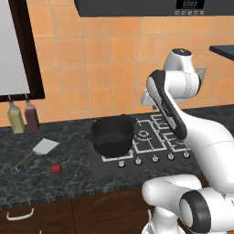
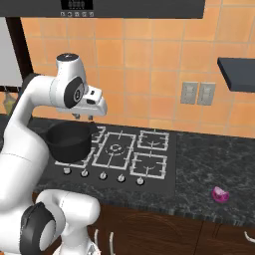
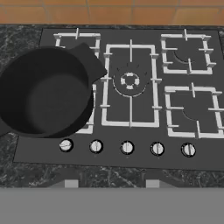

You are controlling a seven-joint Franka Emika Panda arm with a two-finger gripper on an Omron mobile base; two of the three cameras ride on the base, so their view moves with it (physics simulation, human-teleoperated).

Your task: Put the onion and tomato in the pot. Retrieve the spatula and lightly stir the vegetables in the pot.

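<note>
Knobs [image 3: 127, 147] along the hob's front edge are lying closest to you in the hand view, just below the gripper's line of sight. Your gripper [image 2: 84, 117] is hanging over the hob [image 1: 151, 141], above the pot's right rim; its fingers are hard to make out, so you cannot tell how wide they are standing, and nothing is showing between them. Beneath and to its left, the pot [image 3: 43, 98] is sitting on the left front burner, apparently empty. Farther left, well apart on the counter [image 1: 45, 178], the tomato [image 1: 55, 168] is lying near the front edge, with the spatula [image 1: 45, 146] just behind it and two bottles [image 1: 23, 116] by the wall. Risks you are facing: nudging the round tomato could send it rolling off the counter's edge; swinging low could clip the pot's handle. Open room is lying above the counter. To the far right, a small pink thing [image 2: 220, 194] is resting.
</note>
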